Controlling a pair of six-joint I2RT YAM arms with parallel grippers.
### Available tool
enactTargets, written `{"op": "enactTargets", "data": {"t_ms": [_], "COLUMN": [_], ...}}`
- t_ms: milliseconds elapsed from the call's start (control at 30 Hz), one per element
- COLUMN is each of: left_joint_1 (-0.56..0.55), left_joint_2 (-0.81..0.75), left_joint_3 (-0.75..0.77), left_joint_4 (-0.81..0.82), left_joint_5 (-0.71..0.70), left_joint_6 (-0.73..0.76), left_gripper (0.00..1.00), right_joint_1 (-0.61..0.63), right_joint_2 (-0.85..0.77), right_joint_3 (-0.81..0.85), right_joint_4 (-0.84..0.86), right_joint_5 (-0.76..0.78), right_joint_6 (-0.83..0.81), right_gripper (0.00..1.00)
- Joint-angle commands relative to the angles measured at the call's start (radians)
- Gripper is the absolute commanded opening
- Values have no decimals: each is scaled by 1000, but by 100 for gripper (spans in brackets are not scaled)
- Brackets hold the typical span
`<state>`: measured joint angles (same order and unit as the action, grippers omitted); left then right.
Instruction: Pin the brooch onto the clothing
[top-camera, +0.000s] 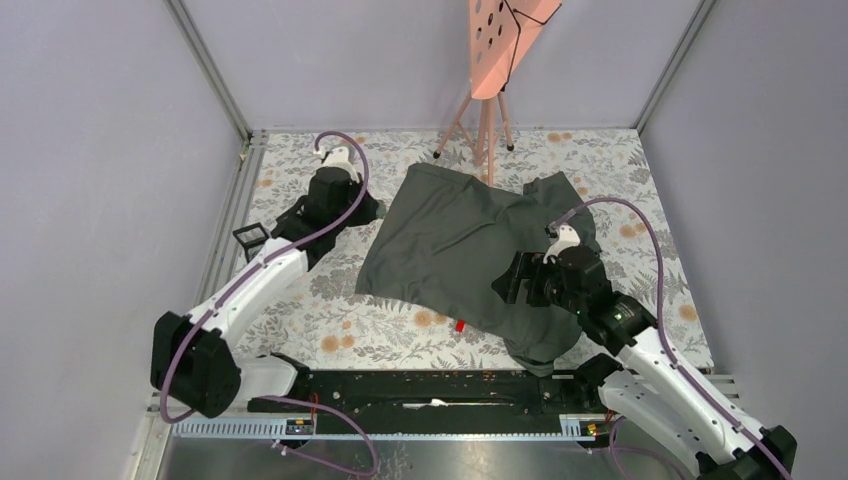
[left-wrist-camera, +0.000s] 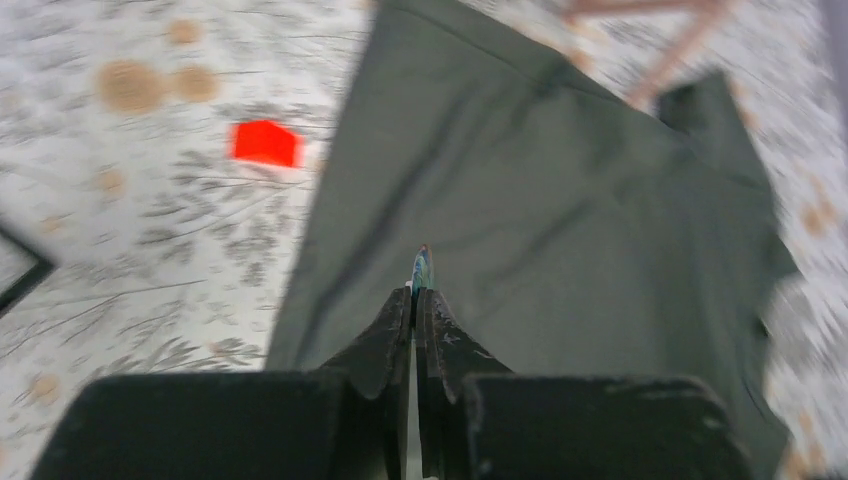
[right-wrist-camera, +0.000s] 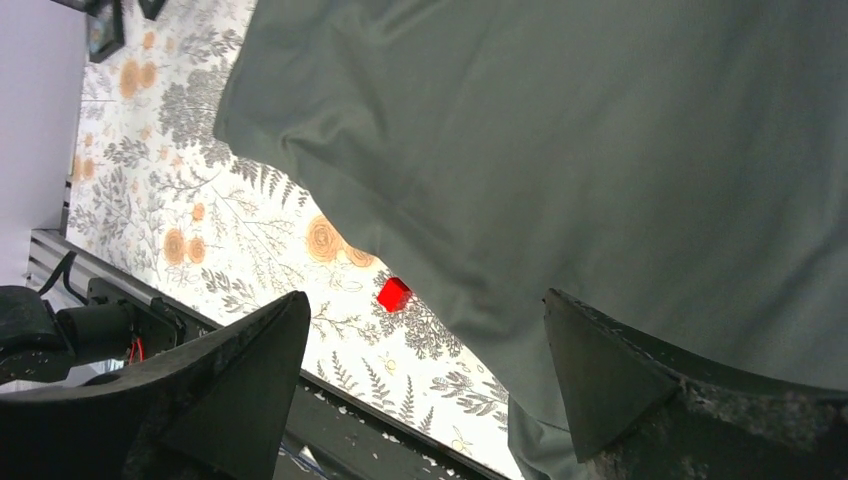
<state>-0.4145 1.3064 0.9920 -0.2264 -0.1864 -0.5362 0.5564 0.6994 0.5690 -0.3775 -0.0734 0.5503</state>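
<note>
Tabletop (top-camera: 330, 330) floral-printed, walls (top-camera: 90, 150) grey | left claw (left-wrist-camera: 414, 292) pinching brooch (left-wrist-camera: 421, 268) | right claw (right-wrist-camera: 420, 300) spread over T-shirt (right-wrist-camera: 600, 150)

Tripod (top-camera: 485, 125) at T-shirt (top-camera: 450, 240) far edge; red block (top-camera: 460, 325) beside hem.

Plain lilac-grey walls (top-camera: 90, 150) with metal corner posts (top-camera: 208, 70) surround my table (top-camera: 330, 320), which has a floral cover; a pink board (top-camera: 495, 40) stands behind.
</note>
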Motion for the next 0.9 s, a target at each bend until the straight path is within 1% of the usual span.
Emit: {"op": "enactTargets", "data": {"t_ms": [0, 100, 167, 200, 267, 333, 500, 633, 767, 867], "left_joint_1": [-24, -52, -56, -58, -60, -68, -95, -127, -140, -144], "left_joint_2": [-84, -131, -155, -164, -177, -185, -204, -213, -209, -210], "left_joint_3": [21, 35, 32, 27, 18, 9, -20, -24, -22, -26], "left_joint_4": [21, -21, -31, -31, -31, -31, -33, -34, -34, -27], "left_joint_5": [436, 705, 886, 947, 1064, 1153, 1302, 1333, 1335, 1334], "left_joint_6": [174, 245, 257, 258, 260, 263, 292, 308, 309, 309], "left_gripper": [0, 0, 0, 0, 0, 0, 0, 0, 0, 0], "right_joint_1": [-6, -6, -6, -6, -6, -7, -6, 6, 79, 126], "right_joint_2": [-56, -64, -47, -34, 1, 48, 166, 245, 295, 322], "right_joint_3": [65, 97, 127, 140, 160, 179, 222, 235, 286, 319], "right_joint_4": [28, 71, 98, 114, 171, 224, 317, 456, 427, 356], "right_joint_5": [-45, -154, -256, -304, -406, -502, -643, -758, -756, -705], "right_joint_6": [-90, -139, -156, -159, -152, -122, -39, 66, 30, -17], "right_gripper": [94, 94, 91, 91, 86, 81, 72, 65, 62, 60]}}
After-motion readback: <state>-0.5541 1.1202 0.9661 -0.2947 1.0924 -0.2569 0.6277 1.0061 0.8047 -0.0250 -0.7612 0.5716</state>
